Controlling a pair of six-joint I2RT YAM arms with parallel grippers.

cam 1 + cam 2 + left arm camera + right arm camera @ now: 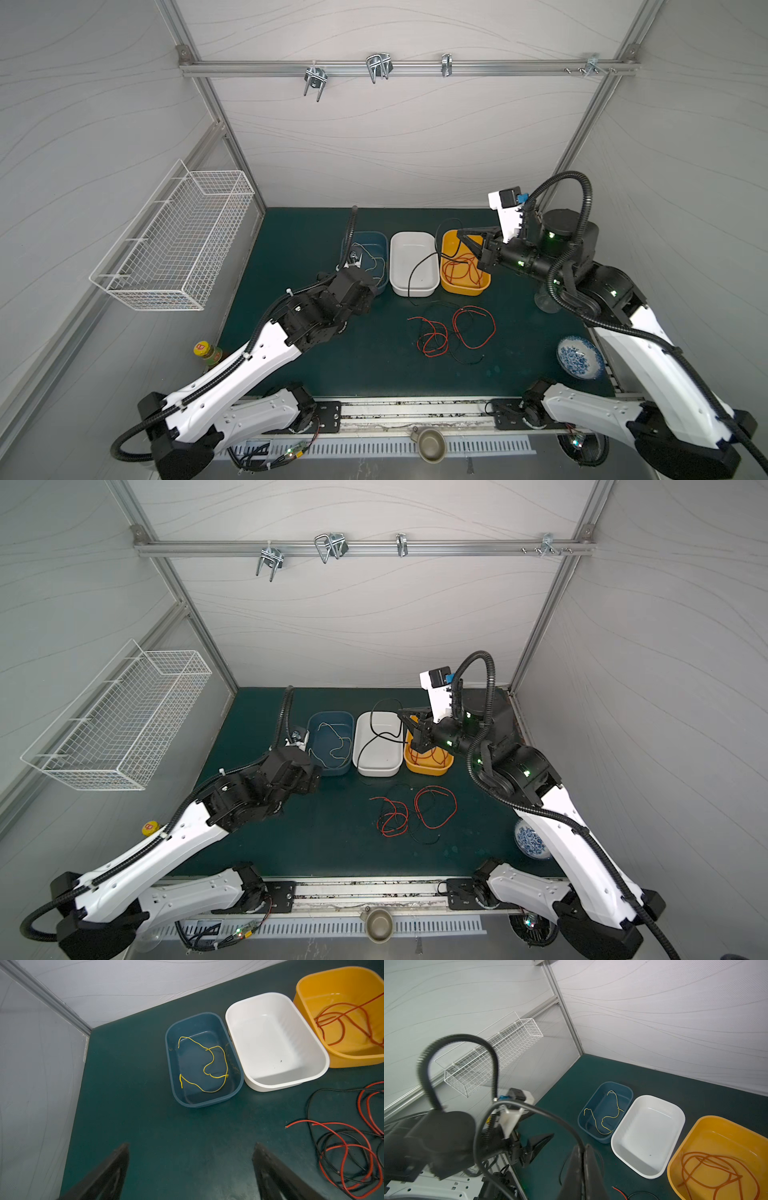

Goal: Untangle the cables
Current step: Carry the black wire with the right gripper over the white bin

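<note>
Of the cables, a tangle of red and black ones [453,332] [411,812] [349,1147] lies on the green mat. A yellow cable [207,1049] rests in the blue bin [207,1102], and a red cable [457,266] [716,1167] in the orange bin [465,289]. My right gripper [459,234] [583,1146] hovers over the orange bin's back edge, shut on a black cable [419,262] [550,1115]. That cable loops up and drapes across the white bin [392,257]. My left gripper [191,1147] hangs open and empty over bare mat, in front of the blue bin.
A white wire basket [178,245] hangs on the left wall. A yellow-capped bottle [205,353] stands off the mat's left front corner. A blue-patterned bowl [579,357] and a clear glass [544,303] sit by the right arm. Metal hooks hang on the back rail.
</note>
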